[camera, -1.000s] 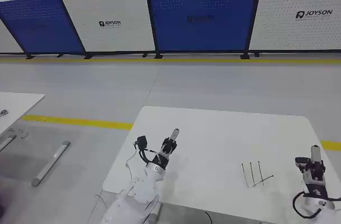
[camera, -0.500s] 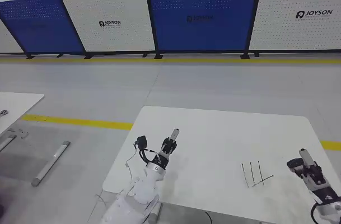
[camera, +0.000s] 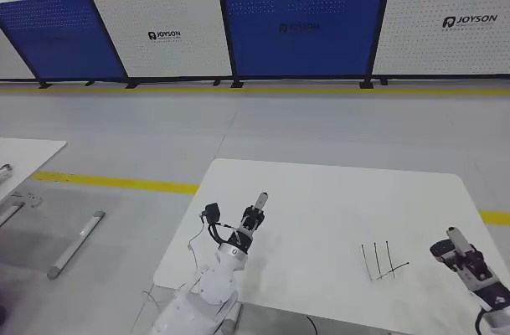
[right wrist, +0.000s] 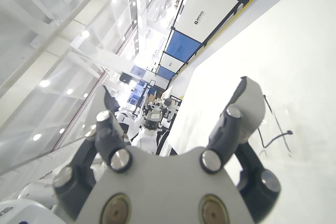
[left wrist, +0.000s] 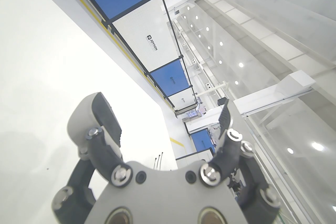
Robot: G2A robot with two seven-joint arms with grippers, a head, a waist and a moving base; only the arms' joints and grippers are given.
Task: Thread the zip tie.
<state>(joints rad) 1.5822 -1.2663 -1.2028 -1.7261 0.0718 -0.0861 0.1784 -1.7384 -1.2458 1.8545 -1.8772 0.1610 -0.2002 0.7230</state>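
Observation:
Several thin black zip ties [camera: 382,260] lie loose on the white table [camera: 321,193], near its front right part. My right gripper [camera: 452,235] hovers just to the right of them, open and holding nothing. The right wrist view has that gripper [right wrist: 176,99] with jaws wide apart and the zip ties [right wrist: 275,128] on the table just past one finger. My left gripper [camera: 260,201] is over the table's left side, far from the ties. In its wrist view it [left wrist: 168,114] is open and empty, with the zip ties [left wrist: 157,159] small in the distance.
A second white table [camera: 12,159] stands at the left edge. A grey bar [camera: 74,244] lies on the floor beside it. Blue and white panels [camera: 305,38] line the back. The table's front edge runs close under both arms.
My right gripper has shifted left and toward the front, closer to the zip ties. The left arm and the ties have stayed put.

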